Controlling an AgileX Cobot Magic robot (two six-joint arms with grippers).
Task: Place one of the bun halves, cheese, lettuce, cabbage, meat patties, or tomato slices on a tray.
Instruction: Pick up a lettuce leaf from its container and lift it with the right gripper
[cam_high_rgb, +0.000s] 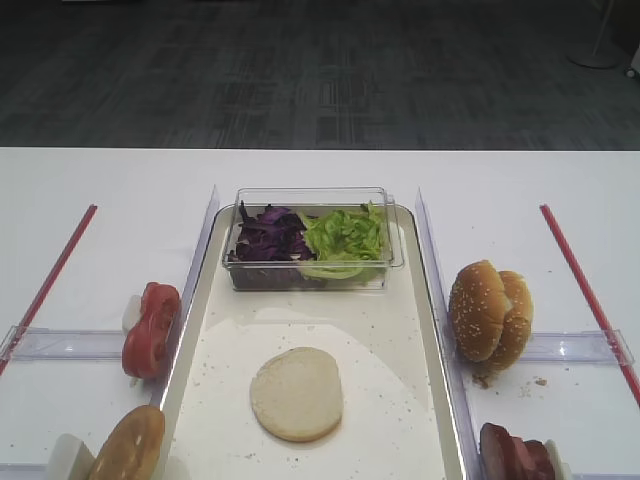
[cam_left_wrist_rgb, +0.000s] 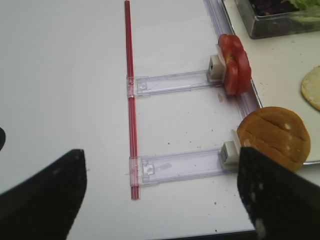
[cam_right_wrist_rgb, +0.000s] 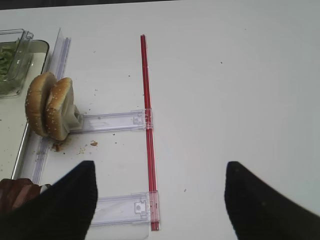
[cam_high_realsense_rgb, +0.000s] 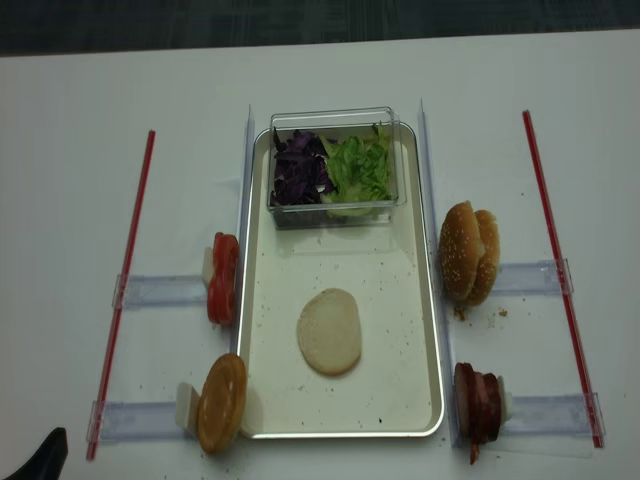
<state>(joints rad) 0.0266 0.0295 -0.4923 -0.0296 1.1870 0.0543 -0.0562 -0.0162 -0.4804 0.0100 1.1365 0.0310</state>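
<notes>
The cream tray (cam_high_rgb: 432, 330) (cam_high_realsense_rgb: 433, 330) lies in the middle. On it rests a flat pale bun half (cam_high_rgb: 296, 393) (cam_high_realsense_rgb: 329, 331). At the tray's far end a clear tub holds purple cabbage (cam_high_rgb: 268, 238) and green lettuce (cam_high_rgb: 343, 235). Tomato slices (cam_high_rgb: 150, 328) (cam_left_wrist_rgb: 235, 62) stand left of the tray. Sesame bun halves (cam_high_rgb: 490, 312) (cam_right_wrist_rgb: 50, 106) stand to its right, with meat patties (cam_high_rgb: 515, 455) (cam_high_realsense_rgb: 478, 400) nearer me. My left gripper (cam_left_wrist_rgb: 160, 170) hangs open over the table left of the tray. My right gripper (cam_right_wrist_rgb: 160, 170) hangs open over the table right of it. Both are empty.
A golden-brown round disc (cam_high_rgb: 128, 445) (cam_left_wrist_rgb: 274, 137) stands at the tray's near left corner. Clear plastic rails (cam_left_wrist_rgb: 175, 82) (cam_right_wrist_rgb: 112, 121) and red strips (cam_high_rgb: 55, 270) (cam_high_rgb: 590, 290) lie on the white table either side. The table's near edge is close under the left gripper.
</notes>
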